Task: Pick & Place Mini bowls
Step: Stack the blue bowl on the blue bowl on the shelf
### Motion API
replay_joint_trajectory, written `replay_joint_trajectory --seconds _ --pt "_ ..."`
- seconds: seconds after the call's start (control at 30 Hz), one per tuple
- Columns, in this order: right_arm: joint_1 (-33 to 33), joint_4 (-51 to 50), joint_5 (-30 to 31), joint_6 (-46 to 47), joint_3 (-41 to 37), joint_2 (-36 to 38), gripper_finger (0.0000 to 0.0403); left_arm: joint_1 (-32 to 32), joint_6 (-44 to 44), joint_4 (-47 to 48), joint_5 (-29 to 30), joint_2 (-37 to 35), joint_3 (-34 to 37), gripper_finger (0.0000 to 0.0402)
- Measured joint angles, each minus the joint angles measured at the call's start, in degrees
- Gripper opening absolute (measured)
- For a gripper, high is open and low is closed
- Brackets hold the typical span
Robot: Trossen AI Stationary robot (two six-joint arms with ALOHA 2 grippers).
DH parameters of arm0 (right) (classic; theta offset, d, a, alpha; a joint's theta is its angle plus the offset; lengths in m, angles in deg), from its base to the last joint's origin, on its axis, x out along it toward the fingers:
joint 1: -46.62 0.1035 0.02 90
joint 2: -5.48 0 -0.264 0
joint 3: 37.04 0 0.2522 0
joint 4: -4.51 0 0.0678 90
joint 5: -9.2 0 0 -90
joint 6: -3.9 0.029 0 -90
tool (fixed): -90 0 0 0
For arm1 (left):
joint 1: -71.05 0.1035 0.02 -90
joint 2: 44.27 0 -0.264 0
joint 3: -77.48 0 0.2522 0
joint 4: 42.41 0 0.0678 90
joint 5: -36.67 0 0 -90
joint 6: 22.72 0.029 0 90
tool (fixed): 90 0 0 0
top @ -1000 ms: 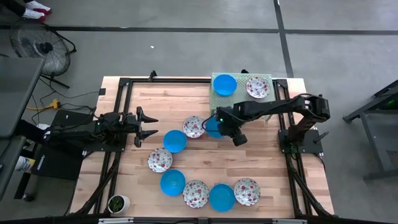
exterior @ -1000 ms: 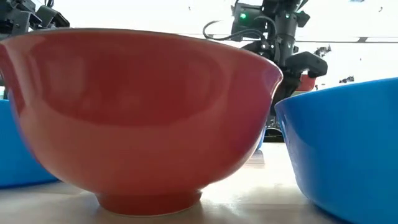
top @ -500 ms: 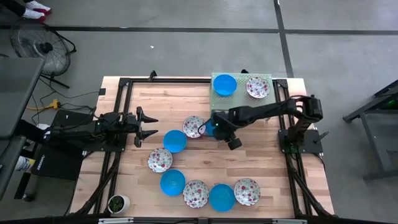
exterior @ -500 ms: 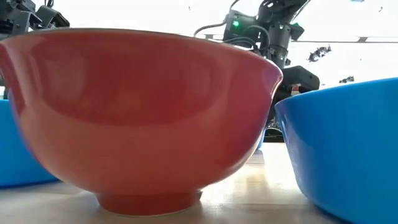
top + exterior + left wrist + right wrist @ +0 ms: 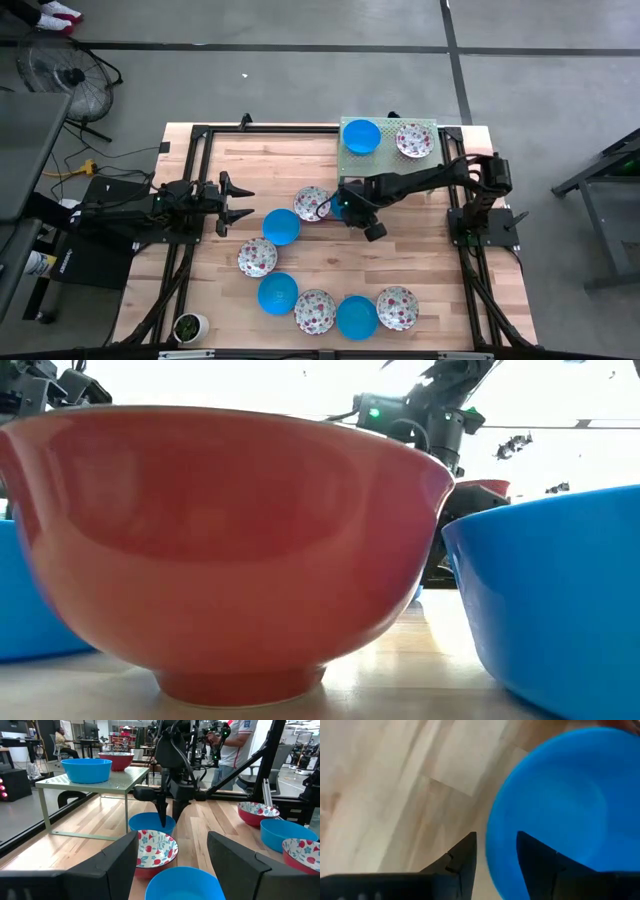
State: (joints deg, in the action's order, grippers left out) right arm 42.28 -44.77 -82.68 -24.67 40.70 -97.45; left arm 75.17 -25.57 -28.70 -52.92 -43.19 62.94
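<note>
A blue mini bowl (image 5: pixel 560 805) sits on the wooden table near its middle, just in front of a green stand (image 5: pixel 388 155). My right gripper (image 5: pixel 492 855) points steeply down over this bowl's near-right rim and is open. One finger (image 5: pixel 465 857) stands outside the wall and the other (image 5: pixel 535 862) over the inside. The left wrist view shows these fingers (image 5: pixel 167 815) reaching down into the blue bowl (image 5: pixel 147 822). Beside it sits a floral mini bowl (image 5: pixel 311 203). My left gripper (image 5: pixel 240 196) waits open and level at the table's left.
Several more mini bowls curve across the table: blue (image 5: pixel 281 226), floral (image 5: pixel 257 256), blue (image 5: pixel 277 293), floral (image 5: pixel 315 311), blue (image 5: pixel 357 317), floral (image 5: pixel 397 307). On the stand sit a blue bowl (image 5: pixel 361 135) and a floral one (image 5: pixel 413 140). A potted cup (image 5: pixel 190 326) stands near left.
My right gripper has come down and gone toward the table's left, onto the rim of the blue bowl in front of the stand. The bowls have not moved.
</note>
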Motion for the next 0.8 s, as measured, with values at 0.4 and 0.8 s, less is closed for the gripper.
replay_joint_trajectory --seconds 0.4,0.8 --pt "0.13 -1.67 -1.58 4.74 0.07 0.57 0.0007 -0.01 0.02 0.02 0.00 0.01 0.00 0.0232" --pt "4.44 -13.60 -5.73 10.94 2.08 9.12 0.0001 0.00 0.02 0.02 0.00 0.02 0.00 0.0232"
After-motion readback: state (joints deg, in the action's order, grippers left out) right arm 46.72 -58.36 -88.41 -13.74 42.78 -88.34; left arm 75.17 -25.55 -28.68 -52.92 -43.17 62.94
